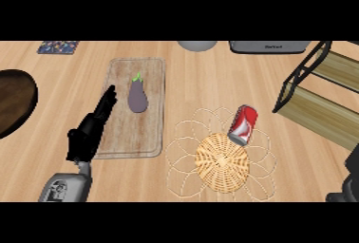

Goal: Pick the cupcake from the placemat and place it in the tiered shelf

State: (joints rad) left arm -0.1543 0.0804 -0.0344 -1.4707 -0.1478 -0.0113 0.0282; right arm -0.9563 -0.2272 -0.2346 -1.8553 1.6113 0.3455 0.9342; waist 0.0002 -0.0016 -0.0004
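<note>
the left hand (89,130) lies stretched over the left part of a pale wooden cutting board (144,137), its black fingers straight and together, pointing up the view, holding nothing. its grey forearm comes in from the lower left. the right hand (348,182) shows only as a dark shape at the lower right edge; whether its fingers are open or curled cannot be told.

just right of the left hand, on the same board, lies a purple-grey eggplant (137,96) with a small green stem at its upper end. the board is a rounded rectangle with visible grain.

further right lies the placemat (222,159), a round woven straw disc ringed with thin looping wire-like petals. no cupcake shows on it; a red and white can (243,124) lies on its side at the mat's upper right edge, its printing too small to read.

the tiered shelf (319,90) stands at the right, black metal frame with light wooden boards, tilted in the view.

the table (210,80) is light wood planking. at its left edge sits a dark brown round thing (14,102), at the top left a small patterned mat (57,47), at the top a grey rounded object (197,45) and a grey appliance (269,46) with a faint, unreadable label.
</note>
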